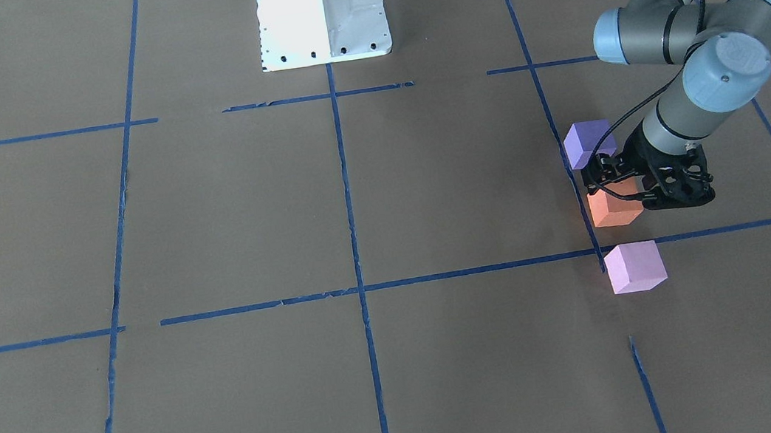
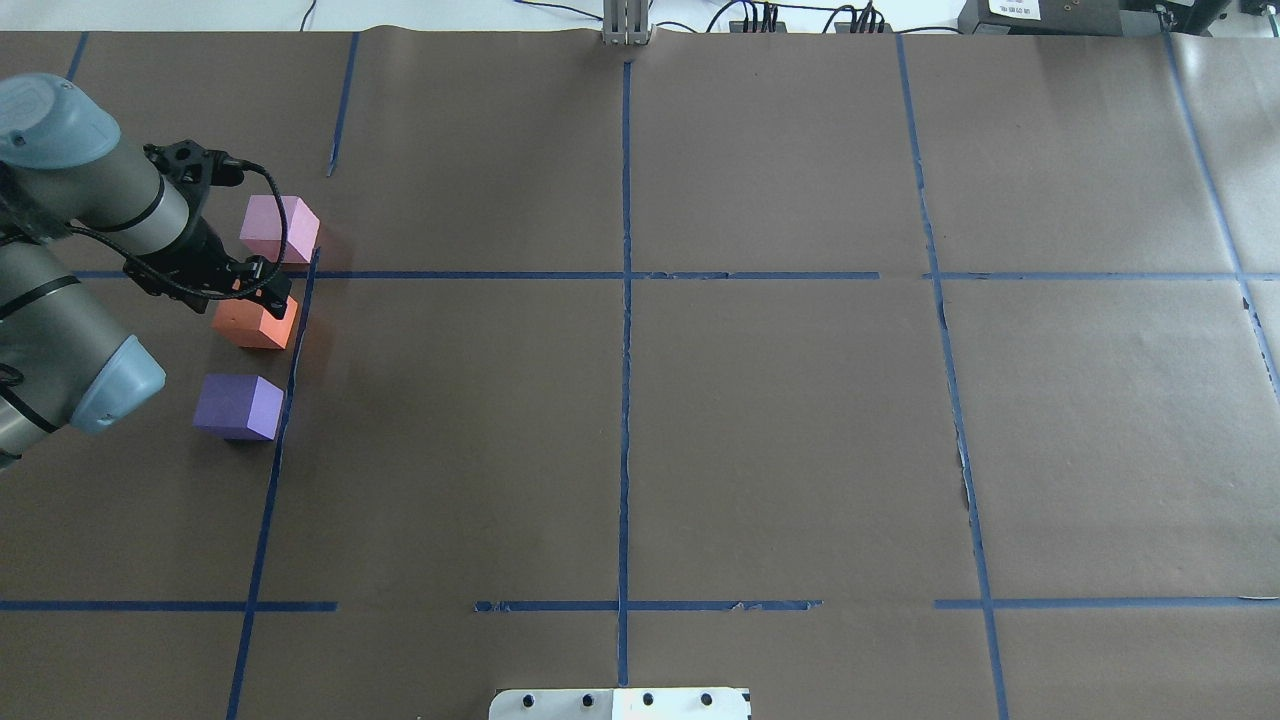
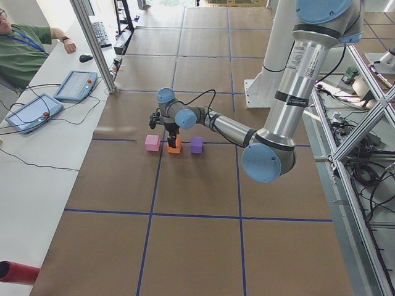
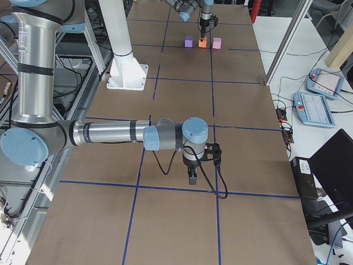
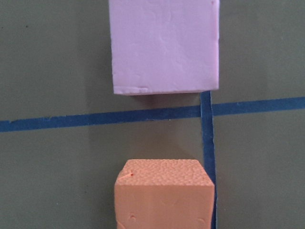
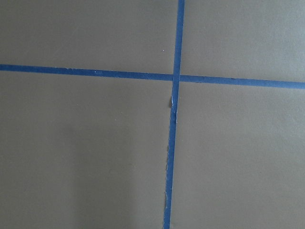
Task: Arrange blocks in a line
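What matters here is that the small matte orange foam cube (image 2: 255,322) sits directly under the left gripper (image 2: 260,292). The gripper's dark fingers hang at the cube's top in both the overhead and the front-facing view. The fingers do not show in the left wrist view, and the other views are too coarse, so I cannot tell whether they clamp the orange cube or only bracket it loosely. This cube is the middle one of three. The violet-purple foam cube (image 2: 238,406) lies on its robot side and the pale pink-lilac foam cube (image 2: 278,228) on its far side, each set apart from it by a gap. The row's long axis runs away from the robot, close beside a strip of blue tape (image 2: 285,400) on the brown paper table cover (image 2: 780,430). In the wrist view the orange and pink cubes are centred on nearly the same line, with a cross strip of tape between them. I judge the line nearly made, so any coming correction is probably a small shift along or across that axis. The left arm is by far the nearer one. The right gripper (image 4: 192,178) hangs low over bare paper well apart from the cubes, and whether it is open or closed cannot be told.
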Controlling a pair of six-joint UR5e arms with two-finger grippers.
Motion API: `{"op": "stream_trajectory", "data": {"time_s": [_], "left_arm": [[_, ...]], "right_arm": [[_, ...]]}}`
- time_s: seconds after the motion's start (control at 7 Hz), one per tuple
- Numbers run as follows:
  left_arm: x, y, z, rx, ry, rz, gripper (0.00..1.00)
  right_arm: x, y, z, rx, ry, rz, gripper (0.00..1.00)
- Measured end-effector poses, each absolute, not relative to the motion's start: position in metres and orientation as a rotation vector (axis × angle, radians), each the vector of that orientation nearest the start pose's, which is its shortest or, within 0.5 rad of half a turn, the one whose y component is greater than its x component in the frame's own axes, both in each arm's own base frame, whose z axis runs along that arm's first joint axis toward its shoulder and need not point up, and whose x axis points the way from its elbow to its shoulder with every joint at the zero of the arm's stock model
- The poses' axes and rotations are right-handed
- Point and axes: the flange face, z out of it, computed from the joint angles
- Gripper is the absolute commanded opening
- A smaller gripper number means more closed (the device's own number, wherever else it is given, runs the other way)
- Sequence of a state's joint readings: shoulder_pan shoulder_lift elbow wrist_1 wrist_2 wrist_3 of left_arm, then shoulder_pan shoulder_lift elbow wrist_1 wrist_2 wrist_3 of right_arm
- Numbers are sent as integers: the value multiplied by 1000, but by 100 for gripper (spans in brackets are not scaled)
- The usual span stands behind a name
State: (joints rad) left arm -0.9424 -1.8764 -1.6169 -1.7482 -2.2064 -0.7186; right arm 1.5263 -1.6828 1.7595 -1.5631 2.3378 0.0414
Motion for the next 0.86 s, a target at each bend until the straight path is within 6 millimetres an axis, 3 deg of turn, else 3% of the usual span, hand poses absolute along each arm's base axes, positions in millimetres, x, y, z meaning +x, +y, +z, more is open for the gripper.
{"op": "stream_trajectory", "data": {"time_s": [0.29,0.43,0.57,0.86], "left_arm": [[228,-567,433,57,761,126,100],[169,-573,443,101,729,188,100],[105,-568,476,130,695,236,100],[-21,-538,557,129,668,209,100]], "right_arm": [[44,-451,618,48,-769,-35,100],[44,-451,618,48,-769,-35,100],[44,-451,618,48,-769,-35,100],[44,-451,618,47,-769,-35,100]]}}
